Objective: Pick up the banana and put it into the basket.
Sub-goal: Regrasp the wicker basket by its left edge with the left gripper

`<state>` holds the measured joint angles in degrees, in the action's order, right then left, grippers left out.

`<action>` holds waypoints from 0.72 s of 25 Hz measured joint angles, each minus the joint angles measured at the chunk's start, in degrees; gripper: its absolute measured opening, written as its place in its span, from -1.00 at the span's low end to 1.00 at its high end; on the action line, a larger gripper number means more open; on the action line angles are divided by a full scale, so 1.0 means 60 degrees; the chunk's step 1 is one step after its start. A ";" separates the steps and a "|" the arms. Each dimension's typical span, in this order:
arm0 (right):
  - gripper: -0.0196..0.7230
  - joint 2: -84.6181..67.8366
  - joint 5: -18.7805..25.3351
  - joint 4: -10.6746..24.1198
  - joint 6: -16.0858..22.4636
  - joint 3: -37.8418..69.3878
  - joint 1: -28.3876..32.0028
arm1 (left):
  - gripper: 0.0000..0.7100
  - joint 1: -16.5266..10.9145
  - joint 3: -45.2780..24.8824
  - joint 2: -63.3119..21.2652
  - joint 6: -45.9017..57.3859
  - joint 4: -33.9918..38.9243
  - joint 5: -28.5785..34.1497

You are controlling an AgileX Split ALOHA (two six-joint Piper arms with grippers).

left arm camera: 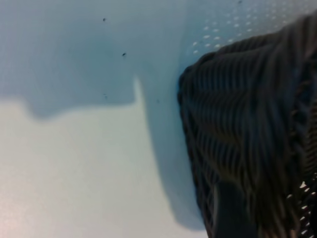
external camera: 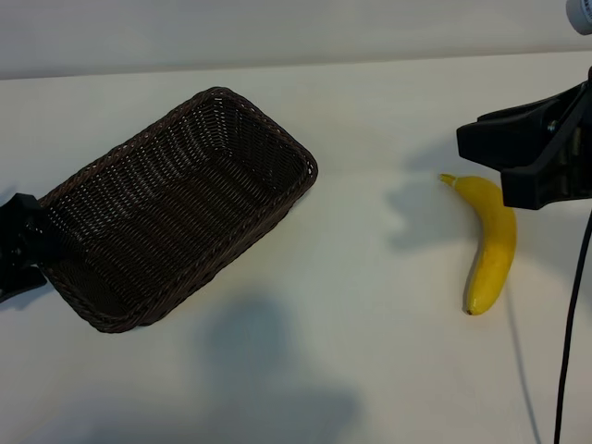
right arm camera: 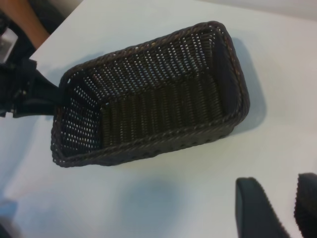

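The yellow banana (external camera: 492, 245) lies on the white table at the right, its stem end pointing to the back. My right gripper (external camera: 486, 166) hovers over that stem end. It is open, with both dark fingers (right arm camera: 257, 208) apart and nothing between them. The right wrist view does not show the banana. The dark brown woven basket (external camera: 268, 125) sits slantwise at the left and has nothing in it. My left gripper (external camera: 20, 245) is at the basket's short end by the left edge, closing on the rim there. From the left wrist, the basket's wall (left arm camera: 247, 124) shows close up.
A wide stretch of bare white table (external camera: 370, 305) separates the basket from the banana. A black cable (external camera: 573, 324) hangs down at the right edge. The table's far edge meets a pale wall behind.
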<state>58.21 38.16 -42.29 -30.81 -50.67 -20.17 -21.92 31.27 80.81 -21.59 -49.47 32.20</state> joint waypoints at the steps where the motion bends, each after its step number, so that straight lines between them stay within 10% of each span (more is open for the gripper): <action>1: -0.28 0.0000 0.0000 0.0000 0.0008 0.0000 0.0000 | 0.23 0.0000 0.0000 0.0057 0.0000 0.0000 0.0001; 18: -0.28 0.0000 0.0000 0.0000 -0.0001 0.0000 0.0000 | 0.22 0.0000 0.0000 0.0677 -0.0041 -0.0070 -0.0402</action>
<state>58.21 38.16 -42.29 -30.82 -50.67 -20.17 -21.92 31.27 84.87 -21.84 -49.89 29.79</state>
